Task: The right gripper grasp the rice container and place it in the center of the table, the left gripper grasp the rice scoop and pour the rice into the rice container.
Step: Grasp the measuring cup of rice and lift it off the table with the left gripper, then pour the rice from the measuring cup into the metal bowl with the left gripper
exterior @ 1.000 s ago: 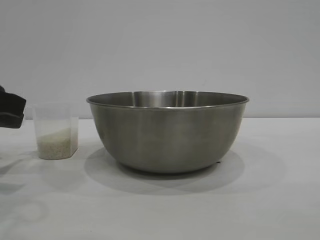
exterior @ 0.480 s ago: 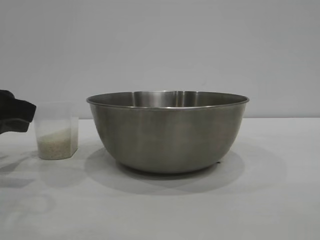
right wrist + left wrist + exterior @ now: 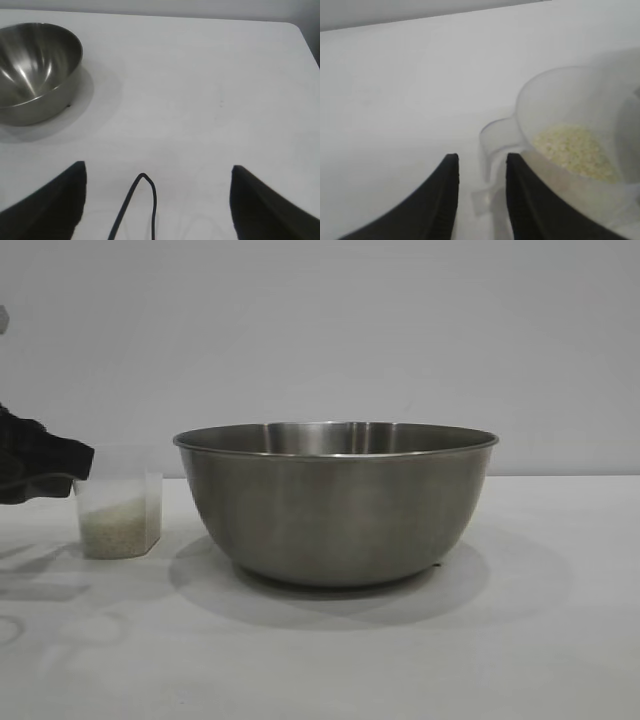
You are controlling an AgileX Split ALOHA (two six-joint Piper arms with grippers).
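A steel bowl sat mid-counter, ready for pouring. At its nine o'clock, the left end effector, partly open and empty, flanked the rice cup's handle to grip it.

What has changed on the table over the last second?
The left gripper has slid in from the left edge and now reaches the rice scoop, whose loop handle sits near its open fingers, not yet gripped. The scoop and its rice shifted slightly to the right; the rice container stayed put.
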